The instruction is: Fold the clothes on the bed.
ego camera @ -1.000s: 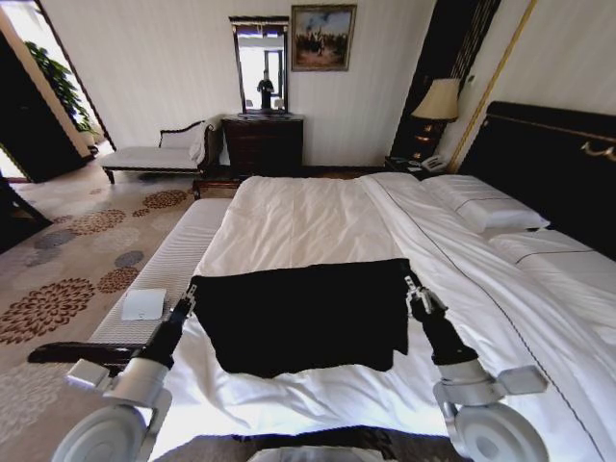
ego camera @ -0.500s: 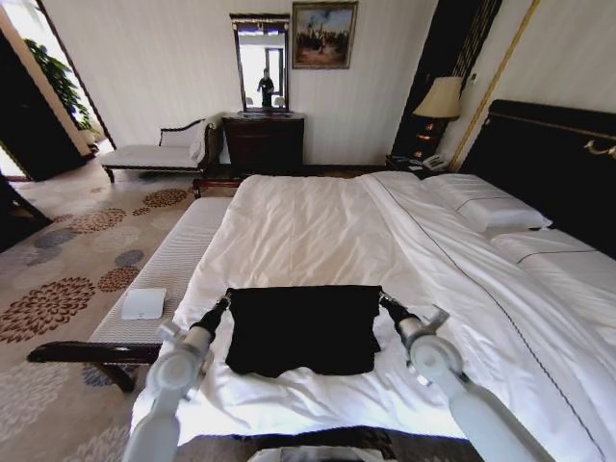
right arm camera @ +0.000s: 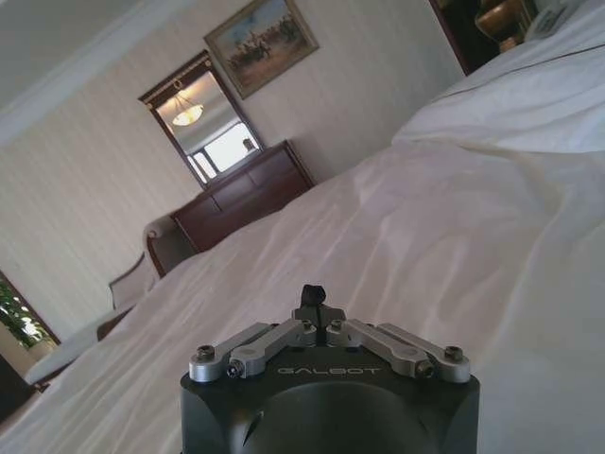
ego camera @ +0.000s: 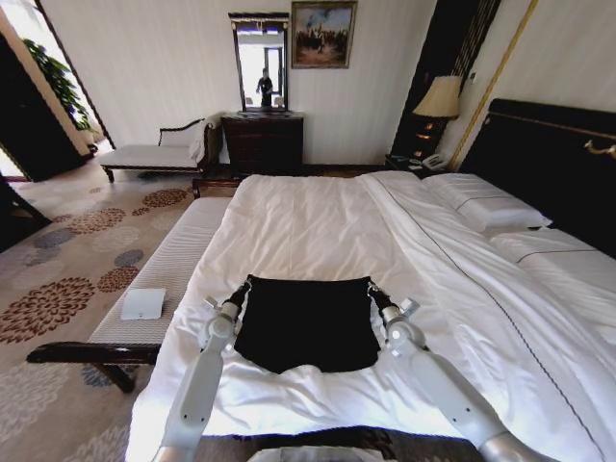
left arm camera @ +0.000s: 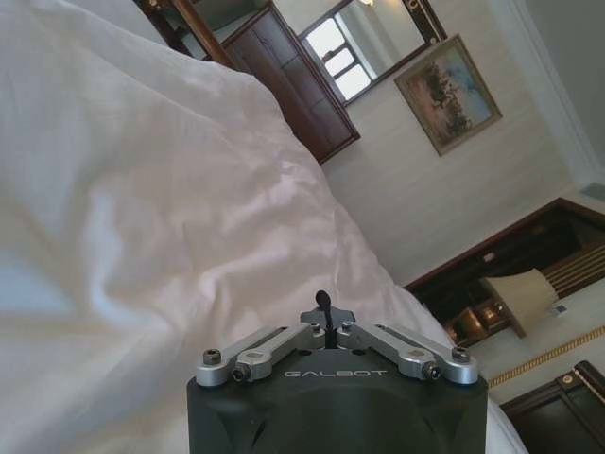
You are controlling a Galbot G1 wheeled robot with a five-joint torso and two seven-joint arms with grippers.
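Observation:
The clothes (ego camera: 306, 322), a black T-shirt, lie spread on the white duvet of the bed (ego camera: 308, 221), near its foot. My left gripper (ego camera: 244, 284) is stretched out to the shirt's far left corner and is shut on the fabric. At the far right corner my right gripper (ego camera: 371, 288) is shut on the fabric too. In the left wrist view the left gripper (left arm camera: 324, 303) has its jaws pressed together on a dark scrap of cloth above the duvet. The right wrist view has the right gripper (right arm camera: 312, 294) pinched the same way.
A grey-striped bench (ego camera: 178, 255) runs along the bed's left side with a white pad (ego camera: 143, 304) on it. White pillows (ego camera: 486, 210) and a dark headboard (ego camera: 539, 154) stand at the right. A dresser (ego camera: 262, 142) and lamp (ego camera: 438, 99) are against the far wall.
Both arms have reached forward and down. The shirt, held up and stretched wide before, now lies lower and farther out on the duvet, with the grippers at its far corners.

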